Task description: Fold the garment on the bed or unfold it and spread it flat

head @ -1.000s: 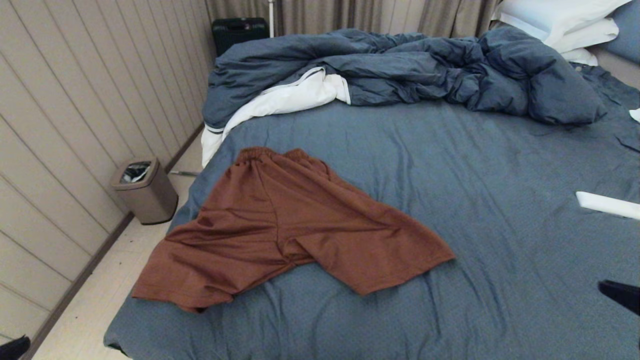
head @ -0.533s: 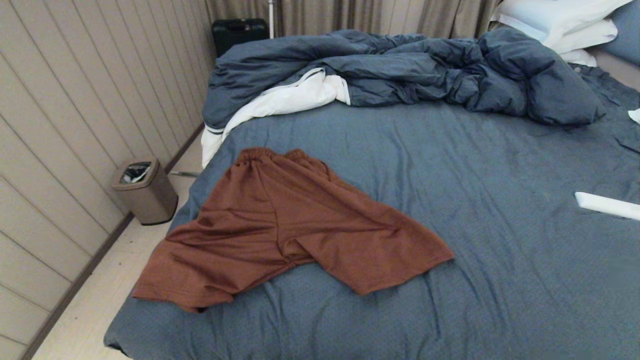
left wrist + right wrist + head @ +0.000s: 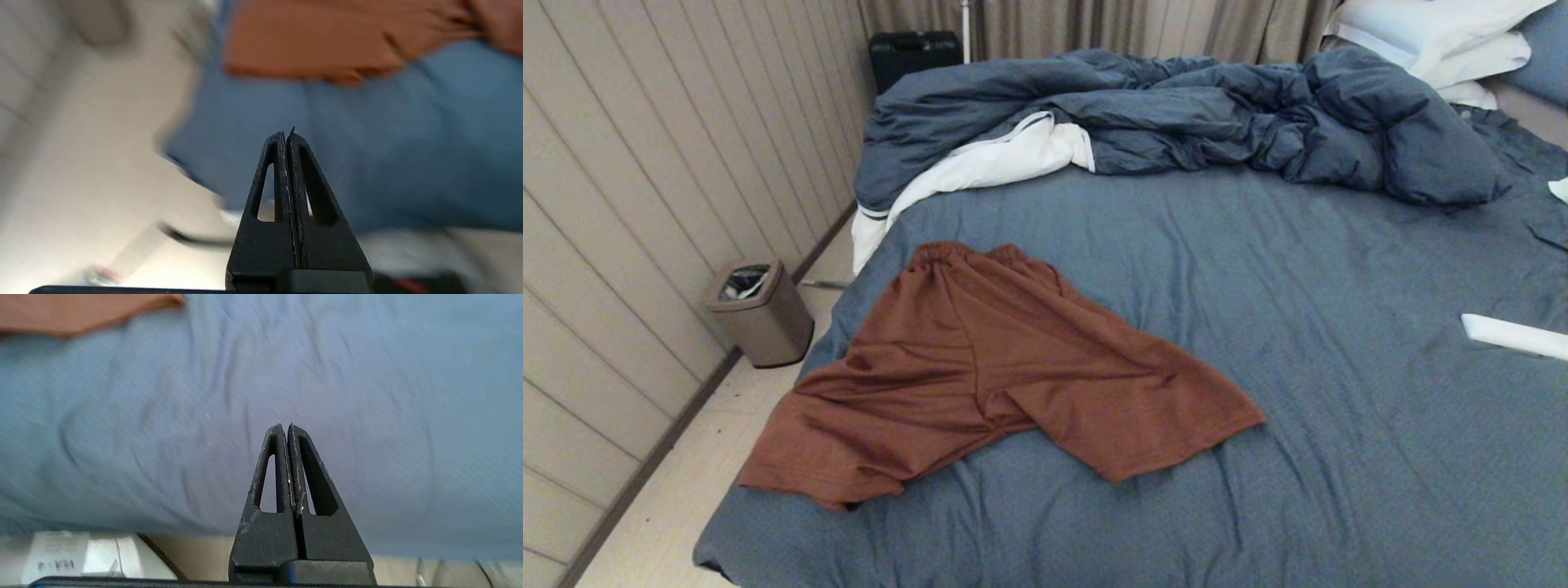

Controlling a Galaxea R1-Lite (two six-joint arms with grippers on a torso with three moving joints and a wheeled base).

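Note:
The garment (image 3: pixel 996 371), rust-brown shorts, lies spread on the bed (image 3: pixel 1339 327) near its left edge, waistband at the far end and both legs fanned toward me; the left leg ends just short of the edge. Neither arm shows in the head view. My left gripper (image 3: pixel 287 132) is shut and empty, held off the bed's near corner with the garment (image 3: pixel 327 41) beyond it. My right gripper (image 3: pixel 286 428) is shut and empty too, over bare sheet near the bed's front edge, a corner of the garment (image 3: pixel 81 312) far off.
A rumpled blue duvet (image 3: pixel 1176 114) with white lining fills the far part of the bed, white pillows (image 3: pixel 1437 37) at the far right. A white strip (image 3: pixel 1515 335) lies at the right. A bin (image 3: pixel 760 310) stands on the floor beside the panelled wall, and a dark suitcase (image 3: pixel 913 51) stands beyond it.
Both arms have drawn back out of the head view: one second ago dark tips showed at the lower left corner and right edge. The garment has not moved.

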